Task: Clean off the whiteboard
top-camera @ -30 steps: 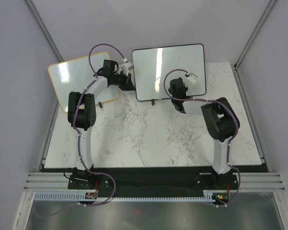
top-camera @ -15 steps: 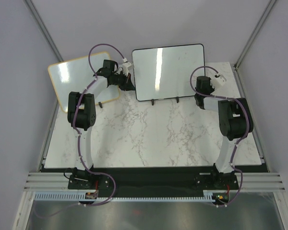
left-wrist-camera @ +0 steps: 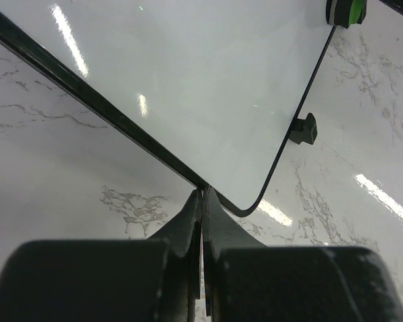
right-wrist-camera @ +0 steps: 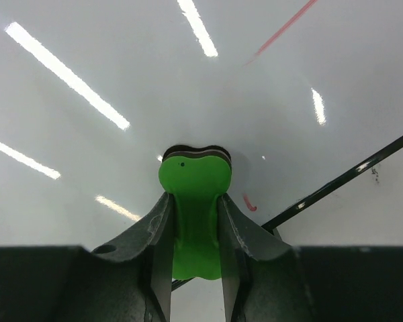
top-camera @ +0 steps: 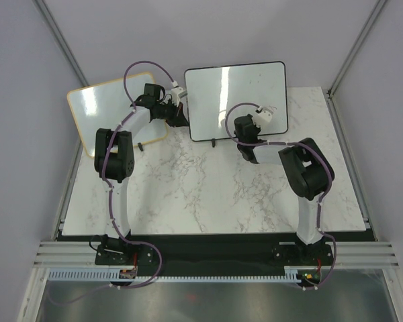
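Note:
The whiteboard [top-camera: 235, 100], white with a thin black frame, stands tilted at the back of the table. My left gripper [top-camera: 181, 115] is shut on its lower left edge [left-wrist-camera: 203, 189]. My right gripper [top-camera: 245, 131] is shut on a green eraser [right-wrist-camera: 195, 215] whose black pad presses on the board's lower part [right-wrist-camera: 121, 80]. Faint red marks remain beside the eraser [right-wrist-camera: 250, 203] and at the top [right-wrist-camera: 282, 27]. One black foot [left-wrist-camera: 304, 129] shows under the board.
A second white board with a light wooden frame [top-camera: 114, 117] leans at the back left, behind my left arm. The marble table [top-camera: 208, 194] spreads out in front of both boards. Grey walls close in on both sides.
My right gripper with the eraser swung right, to the board's right edge, then came back left onto the lower middle of the board. The left arm has not moved.

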Controlling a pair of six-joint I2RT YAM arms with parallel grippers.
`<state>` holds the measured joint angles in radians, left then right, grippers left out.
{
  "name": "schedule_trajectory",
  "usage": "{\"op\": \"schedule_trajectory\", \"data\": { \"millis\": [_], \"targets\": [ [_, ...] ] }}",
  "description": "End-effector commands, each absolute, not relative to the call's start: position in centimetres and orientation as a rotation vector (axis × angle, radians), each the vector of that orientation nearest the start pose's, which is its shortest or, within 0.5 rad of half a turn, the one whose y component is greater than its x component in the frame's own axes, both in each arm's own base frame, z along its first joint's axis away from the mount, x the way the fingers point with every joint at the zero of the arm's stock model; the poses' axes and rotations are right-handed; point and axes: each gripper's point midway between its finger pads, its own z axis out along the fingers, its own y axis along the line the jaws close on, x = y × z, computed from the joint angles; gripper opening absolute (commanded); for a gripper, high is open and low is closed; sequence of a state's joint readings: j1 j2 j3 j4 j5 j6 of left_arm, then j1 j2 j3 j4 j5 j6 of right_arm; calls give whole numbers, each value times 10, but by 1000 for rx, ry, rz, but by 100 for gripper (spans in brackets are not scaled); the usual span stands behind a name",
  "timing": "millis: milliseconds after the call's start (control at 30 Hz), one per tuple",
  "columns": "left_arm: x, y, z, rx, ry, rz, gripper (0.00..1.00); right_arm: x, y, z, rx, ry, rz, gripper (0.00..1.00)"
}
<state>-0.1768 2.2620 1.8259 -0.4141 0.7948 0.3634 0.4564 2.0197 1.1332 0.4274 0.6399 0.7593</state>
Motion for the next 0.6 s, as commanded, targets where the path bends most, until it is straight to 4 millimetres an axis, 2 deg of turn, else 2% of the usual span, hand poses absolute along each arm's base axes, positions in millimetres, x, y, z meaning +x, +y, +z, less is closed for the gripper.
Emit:
{"op": "schedule_trajectory", "data": {
  "millis": [0, 133, 167, 200, 367, 567],
  "targets": [
    [528, -208, 115, 993, 1939, -766, 2, 520, 162, 54, 684, 1852, 171, 0],
    [529, -208, 115, 994, 1935, -767, 2, 514, 131, 64, 734, 1803, 35, 0],
    [529, -208, 115, 993, 1936, -769, 2, 508, 122, 60, 744, 1807, 9, 0],
    [529, -207, 115, 992, 1937, -766, 2, 508, 106, 67, 777, 1786, -7, 0],
    [530, -206, 115, 989, 1937, -764, 2, 489, 42, 63, 913, 1742, -117, 0],
    [530, -204, 114, 987, 1943, -757, 2, 491, 28, 62, 924, 1739, -142, 0]
  ]
}}
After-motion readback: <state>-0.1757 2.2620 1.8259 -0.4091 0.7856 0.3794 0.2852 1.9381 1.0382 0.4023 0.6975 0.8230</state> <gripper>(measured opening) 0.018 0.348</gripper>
